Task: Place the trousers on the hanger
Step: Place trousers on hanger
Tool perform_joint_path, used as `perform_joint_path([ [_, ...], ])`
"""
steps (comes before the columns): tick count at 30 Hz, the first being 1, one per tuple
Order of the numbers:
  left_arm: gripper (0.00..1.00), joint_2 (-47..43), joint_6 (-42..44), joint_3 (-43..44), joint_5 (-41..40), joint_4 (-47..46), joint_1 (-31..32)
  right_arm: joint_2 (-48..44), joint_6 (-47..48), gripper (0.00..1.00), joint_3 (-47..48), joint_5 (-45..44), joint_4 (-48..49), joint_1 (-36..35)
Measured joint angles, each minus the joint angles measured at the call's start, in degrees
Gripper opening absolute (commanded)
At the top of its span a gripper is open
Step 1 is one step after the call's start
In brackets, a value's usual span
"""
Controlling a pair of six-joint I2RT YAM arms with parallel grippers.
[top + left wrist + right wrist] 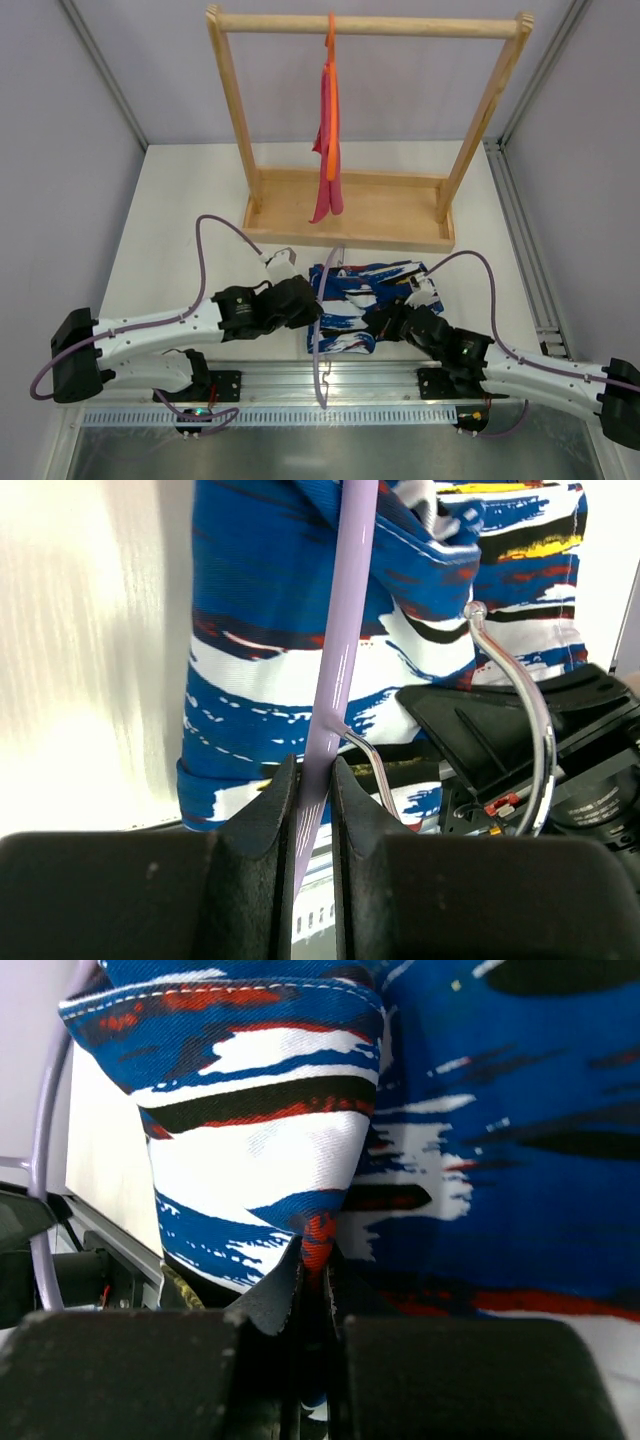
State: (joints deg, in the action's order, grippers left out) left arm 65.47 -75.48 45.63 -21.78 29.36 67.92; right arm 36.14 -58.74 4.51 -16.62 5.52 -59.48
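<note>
Blue-white printed trousers, apparently folded

The soft folded trousers, printed in royal blue, white, red and black, lie on the white surface close to its near edge, between my two arms. My left pincer sits at their left edge, where the thin pale lilac hanger crosses the cloth front to back. My right pincer sits on the right half of the cloth. Close behind stands the pale wooden rack. From its top rail hangs an orange hanger carrying pink cloth.
</note>
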Motion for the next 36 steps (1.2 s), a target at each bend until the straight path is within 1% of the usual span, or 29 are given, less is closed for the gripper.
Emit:
perform_joint_path([
  [4,0.00,0.1,-1.3,0.5,-0.9,1.7,0.1,-3.2,-4.0,0.04,-0.4,-4.6,-5.4,-3.7],
  [8,0.00,0.0,-2.8,1.0,-1.9,3.5,0.1,-7.0,-8.5,0.04,1.2,-10.4,-13.7,-7.5],
  [13,0.00,-1.0,-3.4,0.8,-2.8,3.8,0.1,-9.2,-8.8,0.04,6.2,-14.9,-21.0,-8.5],
  [16,0.00,-2.8,-2.0,-1.3,-2.6,0.1,-0.1,-7.1,-7.2,0.04,10.2,-16.9,-23.6,-8.7],
  [18,0.00,-3.7,-1.9,-3.0,-1.7,-2.3,-0.2,-3.0,-5.6,0.04,12.7,-18.1,-24.4,-8.4],
  [21,0.00,-4.1,-2.1,-5.6,1.7,-6.2,-1.3,4.5,-4.1,0.04,15.8,-19.5,-26.2,-7.6],
  [23,0.00,-3.7,-2.1,-6.0,3.0,-6.9,-2.0,8.3,-3.3,0.04,16.6,-19.6,-26.1,-7.4],
  [27,0.00,-3.7,-2.2,-3.8,1.4,-2.2,-2.2,9.2,-1.8,0.04,14.9,-18.0,-21.4,-7.4],
  [29,0.00,-6.0,-2.3,-3.9,-1.3,0.4,-2.2,10.0,-1.7,0.04,13.0,-16.9,-16.7,-7.8],
  [31,0.00,-11.4,-0.9,-5.4,-4.8,2.9,-2.4,12.7,-1.8,0.04,12.3,-15.8,-11.9,-8.9],
  [32,0.05,-14.7,-0.1,-7.0,-6.2,3.4,-2.7,14.7,-2.0,0.04,12.4,-15.3,-8.9,-9.6],
  [34,0.15,-20.9,2.4,-10.2,-7.8,3.9,-3.2,18.0,-2.5,0.04,13.2,-15.2,-6.0,-11.3],
  [35,0.22,-22.7,3.6,-11.6,-8.1,3.6,-3.3,19.5,-2.8,0.04,13.9,-15.3,-5.0,-12.2],
  [36,0.25,-23.9,5.1,-13.0,-8.1,3.2,-3.3,20.8,-3.0,0.04,14.6,-15.6,-4.2,-13.1],
])
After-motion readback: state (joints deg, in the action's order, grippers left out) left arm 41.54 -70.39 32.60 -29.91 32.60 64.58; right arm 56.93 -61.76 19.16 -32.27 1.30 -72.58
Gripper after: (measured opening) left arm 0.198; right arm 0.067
